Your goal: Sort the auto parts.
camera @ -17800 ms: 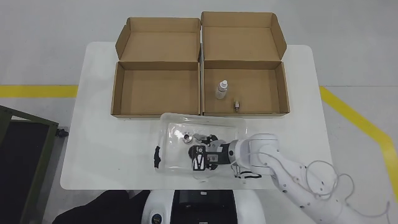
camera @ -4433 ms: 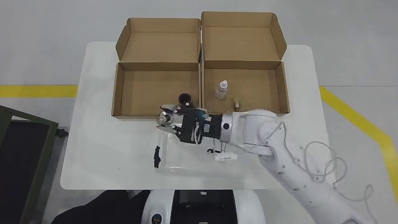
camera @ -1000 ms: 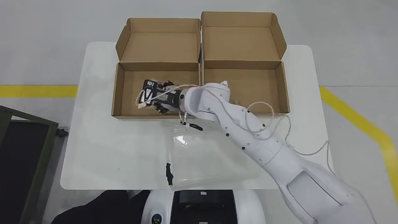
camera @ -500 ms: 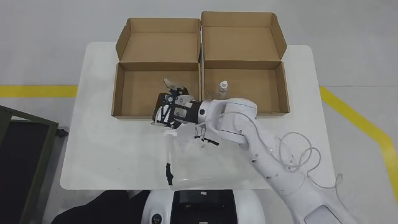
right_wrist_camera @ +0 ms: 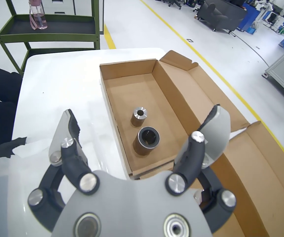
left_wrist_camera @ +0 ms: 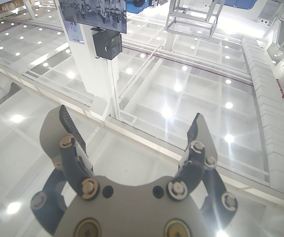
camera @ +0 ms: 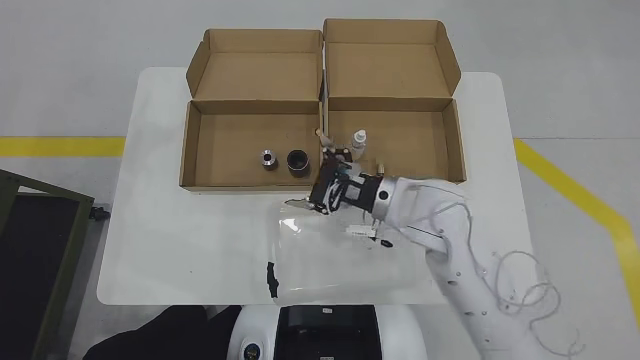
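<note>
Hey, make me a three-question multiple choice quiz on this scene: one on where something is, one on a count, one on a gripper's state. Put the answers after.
1. Where do the short silver metal cylinder and the dark metal ring-shaped sleeve stand?
A) in the left open cardboard box
B) in the right open cardboard box
C) on the clear plastic bag

2. How many metal parts stand in that left box?
A) one
B) two
C) four

3. How is the right gripper?
A) shut on the silver cylinder
B) shut on the dark sleeve
C) open and empty

Answers:
1 A: the top view shows both upright on the left box's floor.
2 B: only the cylinder and the sleeve are in it.
3 C: the right wrist view shows its fingers spread with nothing between them.
</note>
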Action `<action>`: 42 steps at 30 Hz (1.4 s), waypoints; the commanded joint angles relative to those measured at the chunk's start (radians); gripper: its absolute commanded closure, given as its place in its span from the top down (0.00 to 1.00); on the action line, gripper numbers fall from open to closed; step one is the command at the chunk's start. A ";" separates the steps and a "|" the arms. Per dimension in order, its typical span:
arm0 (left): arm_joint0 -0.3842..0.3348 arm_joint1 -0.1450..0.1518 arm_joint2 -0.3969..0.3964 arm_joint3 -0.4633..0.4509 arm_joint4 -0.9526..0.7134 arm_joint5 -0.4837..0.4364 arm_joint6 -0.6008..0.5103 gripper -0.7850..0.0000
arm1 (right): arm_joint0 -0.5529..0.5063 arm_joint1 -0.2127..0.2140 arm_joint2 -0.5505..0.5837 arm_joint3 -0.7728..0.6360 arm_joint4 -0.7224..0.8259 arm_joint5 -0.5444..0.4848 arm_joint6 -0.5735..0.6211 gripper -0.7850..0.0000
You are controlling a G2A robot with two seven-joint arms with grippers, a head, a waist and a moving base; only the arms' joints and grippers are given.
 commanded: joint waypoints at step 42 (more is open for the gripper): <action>0.000 0.000 0.000 0.000 0.000 0.000 0.000 1.00 | -0.424 0.118 0.618 -0.005 0.021 -0.017 -0.414 1.00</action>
